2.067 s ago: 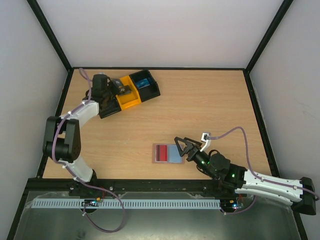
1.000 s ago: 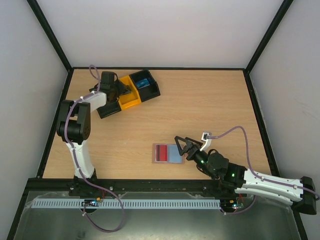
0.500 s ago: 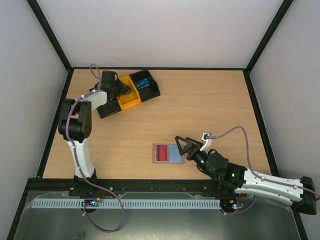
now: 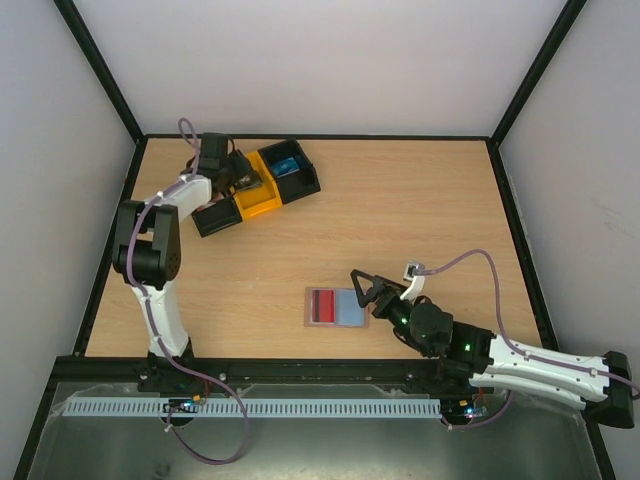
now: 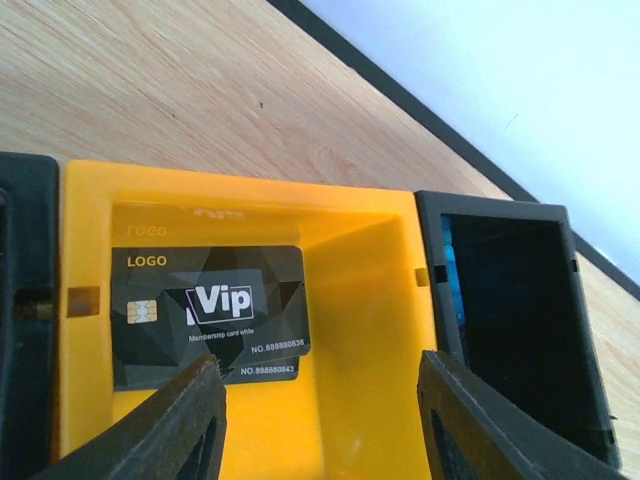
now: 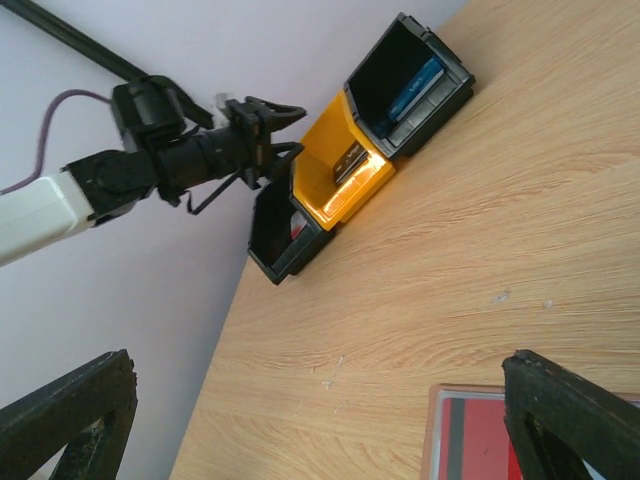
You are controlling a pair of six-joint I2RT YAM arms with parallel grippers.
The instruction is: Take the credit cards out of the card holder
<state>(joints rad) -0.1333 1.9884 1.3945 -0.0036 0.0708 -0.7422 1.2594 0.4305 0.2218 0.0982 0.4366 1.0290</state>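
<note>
The card holder (image 4: 346,309) lies open on the table's near middle, with a red card (image 4: 322,305) on its left half. My right gripper (image 4: 358,296) hovers open at its right edge; the right wrist view shows the holder's brown rim (image 6: 430,440) and the red card (image 6: 480,445) by the right finger. My left gripper (image 4: 238,178) hangs open over the yellow bin (image 4: 260,202) at the far left, holding nothing. Two black VIP cards (image 5: 205,315) lie stacked inside that yellow bin (image 5: 370,300), past the left fingertip (image 5: 190,420).
The yellow bin sits in a row between a black bin (image 4: 292,170) holding a blue card (image 5: 447,270) and another black bin (image 4: 214,219). Black frame rails edge the table. A purple cable loops off the right wrist (image 4: 470,262).
The left gripper has come down a little over the yellow bin, and its jaws now stand apart. The right arm has barely moved.
</note>
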